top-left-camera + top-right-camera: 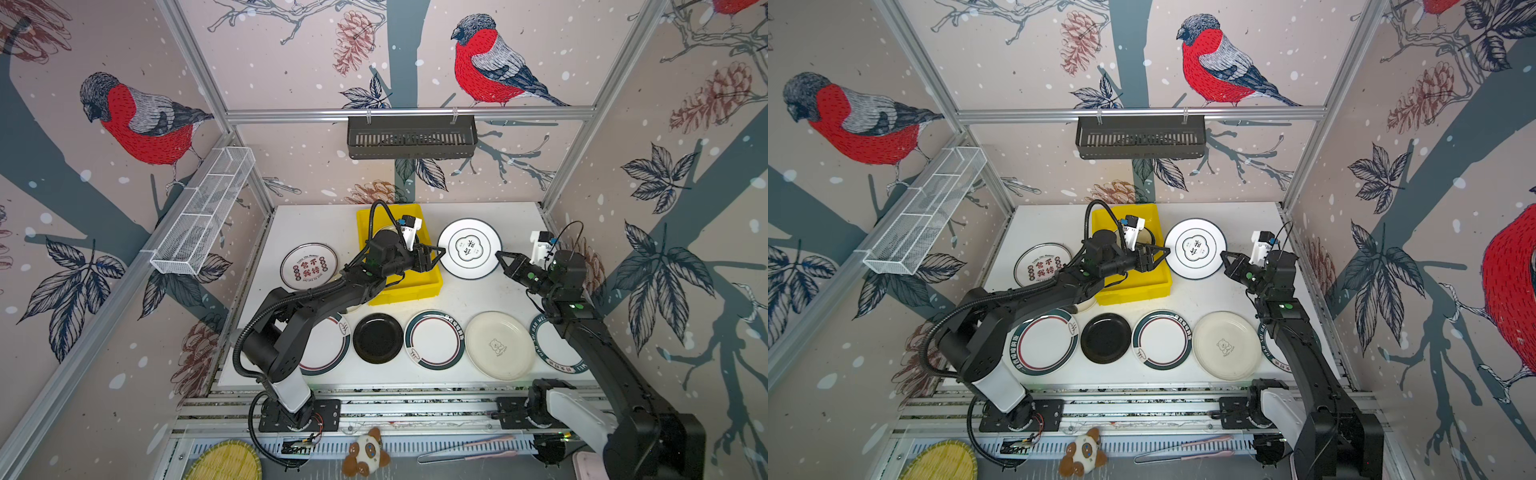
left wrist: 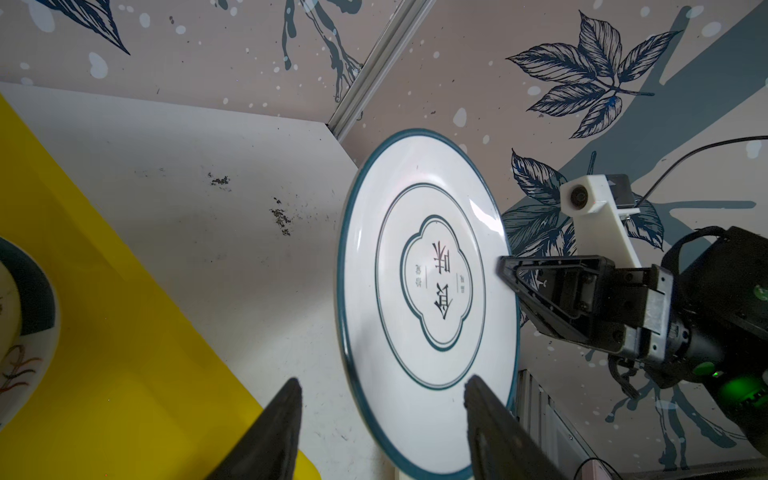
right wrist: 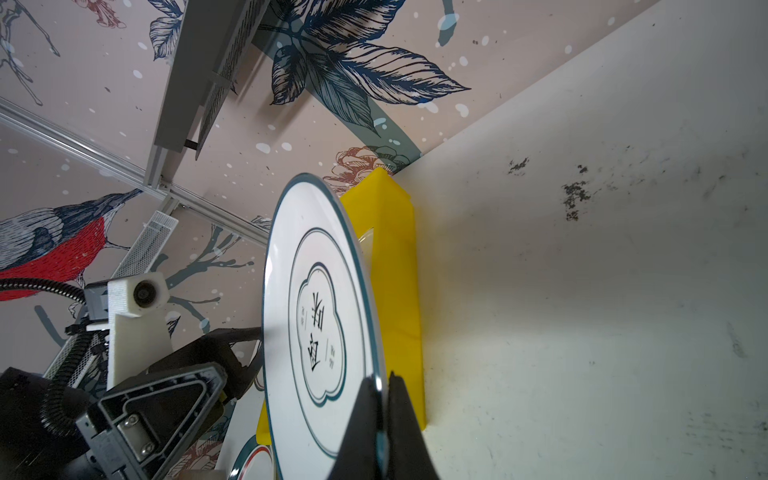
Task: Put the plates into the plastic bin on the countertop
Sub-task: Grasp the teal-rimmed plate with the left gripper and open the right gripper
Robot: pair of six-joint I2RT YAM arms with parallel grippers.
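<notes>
A white plate with a teal rim (image 1: 469,248) (image 1: 1196,248) hangs well above the countertop (image 1: 469,297), right of the yellow plastic bin (image 1: 415,286) (image 1: 1138,291). My right gripper (image 1: 500,257) (image 3: 382,386) is shut on its right rim. My left gripper (image 1: 440,250) (image 2: 383,380) reaches across the bin and stands open, one finger on each side of the plate's (image 2: 428,299) left rim. Another plate (image 2: 12,332) lies in the bin. Several plates lie on the countertop: one with red characters (image 1: 308,266), a black one (image 1: 377,338), a cream bear one (image 1: 498,345).
A black slotted basket (image 1: 411,137) hangs on the back rail and a white wire basket (image 1: 203,212) on the left rail. Below the table's front edge lie a bamboo disc (image 1: 224,461), a plush toy (image 1: 368,453) and pink tongs (image 1: 469,451).
</notes>
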